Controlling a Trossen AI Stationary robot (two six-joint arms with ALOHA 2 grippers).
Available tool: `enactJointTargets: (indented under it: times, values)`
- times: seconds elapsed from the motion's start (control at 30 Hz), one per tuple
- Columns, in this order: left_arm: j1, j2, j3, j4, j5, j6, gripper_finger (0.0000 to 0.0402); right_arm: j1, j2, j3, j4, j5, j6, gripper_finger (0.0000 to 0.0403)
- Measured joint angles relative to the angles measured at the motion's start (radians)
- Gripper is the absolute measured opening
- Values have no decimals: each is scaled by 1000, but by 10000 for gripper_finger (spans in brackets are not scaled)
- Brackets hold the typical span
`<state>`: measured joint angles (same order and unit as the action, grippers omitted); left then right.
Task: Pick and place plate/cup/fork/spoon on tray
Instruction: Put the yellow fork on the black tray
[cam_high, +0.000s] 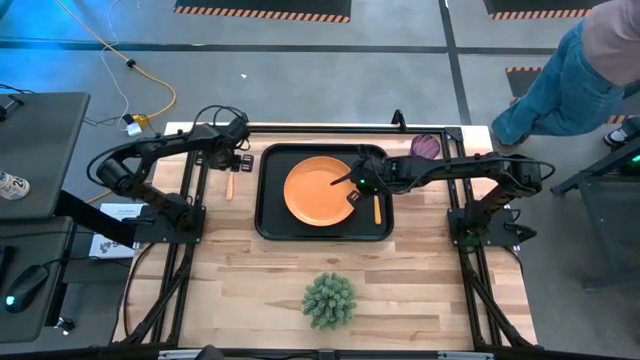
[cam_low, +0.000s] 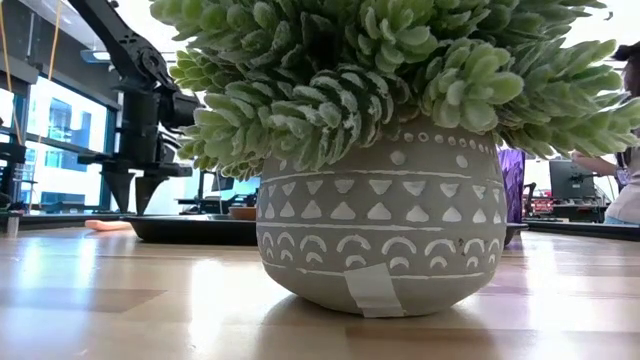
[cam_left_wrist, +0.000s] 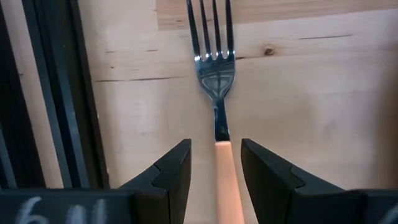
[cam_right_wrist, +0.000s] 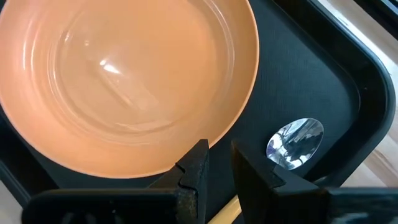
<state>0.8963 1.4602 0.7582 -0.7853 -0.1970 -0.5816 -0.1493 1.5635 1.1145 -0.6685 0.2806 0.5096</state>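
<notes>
The orange plate (cam_high: 320, 190) lies on the black tray (cam_high: 272, 228) at the table's middle. The spoon (cam_high: 377, 208) lies on the tray right of the plate, and its silver bowl (cam_right_wrist: 295, 143) shows in the right wrist view. The fork (cam_left_wrist: 216, 74) lies flat on the wood left of the tray. My left gripper (cam_left_wrist: 216, 163) points down over it, open, with a finger on either side of the orange handle. My right gripper (cam_right_wrist: 219, 163) hovers over the plate's right rim with only a narrow gap and nothing between its tips. The purple cup (cam_high: 425, 145) stands at the table's far right.
A spiky green plant in a grey patterned pot (cam_high: 329, 299) stands near the table's front edge and fills most of the low view (cam_low: 380, 240). A person in jeans (cam_high: 560, 80) stands beyond the table's far right corner. Bare wood lies between the tray and the plant.
</notes>
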Motion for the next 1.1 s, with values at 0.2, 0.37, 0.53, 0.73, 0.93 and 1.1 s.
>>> enactJointTargets:
  times: [0.2, 0.37, 0.53, 0.73, 0.93, 1.1]
  values:
    - [0, 38, 0, 14, 1, -18, 131, 0, 0, 0, 0, 0, -19, 62]
    - [0, 64, 0, 12, 4, -37, 131, 0, 0, 0, 0, 0, -21, 62]
    - [-1, 97, 0, 12, 23, -39, 131, 0, 0, 0, 0, 0, -30, 62]
    - [-1, 116, 4, 13, 27, -31, 130, 0, 0, 0, 0, 0, -33, 62]
    - [-1, 117, 3, 22, 31, -4, 94, 0, 0, 0, 0, 0, -32, 62]
    - [-1, 118, 3, 24, 38, 43, 38, 0, 0, 0, 0, 0, -31, 62]
